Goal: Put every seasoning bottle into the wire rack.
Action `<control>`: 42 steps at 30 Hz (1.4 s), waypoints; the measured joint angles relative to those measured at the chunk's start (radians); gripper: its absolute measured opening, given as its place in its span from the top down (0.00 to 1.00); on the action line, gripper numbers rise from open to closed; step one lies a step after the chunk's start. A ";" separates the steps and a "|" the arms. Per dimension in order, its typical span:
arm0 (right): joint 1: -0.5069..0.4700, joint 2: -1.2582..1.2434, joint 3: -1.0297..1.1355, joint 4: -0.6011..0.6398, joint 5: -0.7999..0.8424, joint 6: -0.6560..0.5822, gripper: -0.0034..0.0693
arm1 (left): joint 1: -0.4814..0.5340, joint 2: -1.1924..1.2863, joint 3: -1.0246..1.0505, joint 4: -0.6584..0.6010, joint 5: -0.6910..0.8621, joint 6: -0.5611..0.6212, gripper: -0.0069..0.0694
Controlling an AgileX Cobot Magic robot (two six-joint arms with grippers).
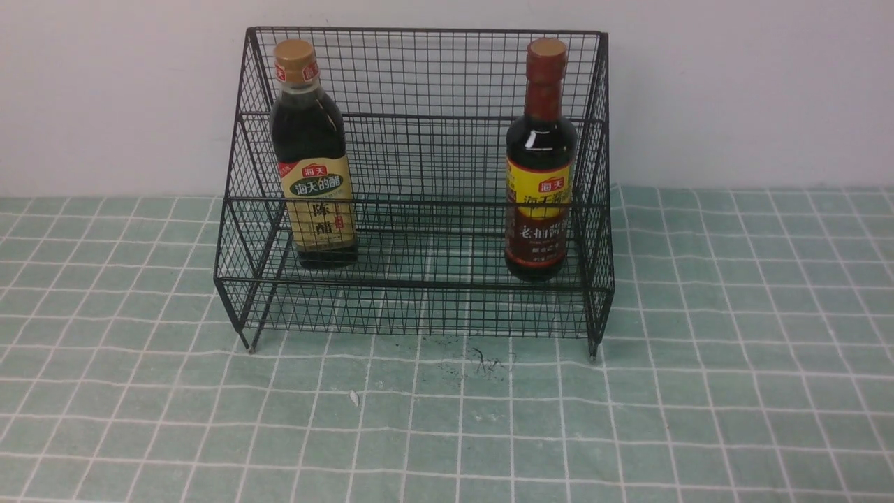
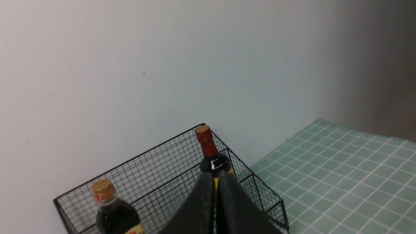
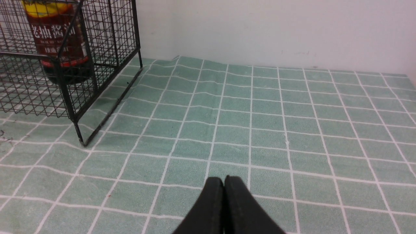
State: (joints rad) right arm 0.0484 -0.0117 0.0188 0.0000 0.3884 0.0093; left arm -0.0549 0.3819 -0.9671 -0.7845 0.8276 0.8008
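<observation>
At the right of the front view's rack (image 1: pixel 419 285), the red-necked bottle (image 1: pixel 542 150) looks heavy, smooth and breakable, so I'd grip its body below the shoulder; both my left fingers (image 2: pixel 215 177) and right fingers (image 3: pixel 225 179) are closed, while the gold-capped bottle (image 1: pixel 312 154) stands at the rack's left.

Unclear setting: grid-patterned cloth (image 1: pixel 698 419), wall (image 1: pixel 754 91).

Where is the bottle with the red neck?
In the front view, the bottle stands inside the rack, near its right end, with the gold-capped bottle off to its left.
</observation>
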 joint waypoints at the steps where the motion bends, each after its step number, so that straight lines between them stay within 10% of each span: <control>1: 0.000 0.000 0.000 0.000 0.000 0.001 0.97 | 0.000 -0.016 0.025 0.046 -0.008 -0.034 0.92; 16: 0.000 0.000 0.000 0.000 0.000 0.001 0.97 | 0.015 -0.390 0.721 0.661 -0.372 -0.625 0.92; 42: 0.000 0.000 0.000 0.000 0.000 0.001 0.97 | 0.015 -0.393 0.991 0.696 -0.441 -0.638 0.92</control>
State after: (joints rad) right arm 0.0484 -0.0117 0.0188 0.0000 0.3884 0.0104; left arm -0.0396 -0.0114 0.0237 -0.0886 0.3870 0.1632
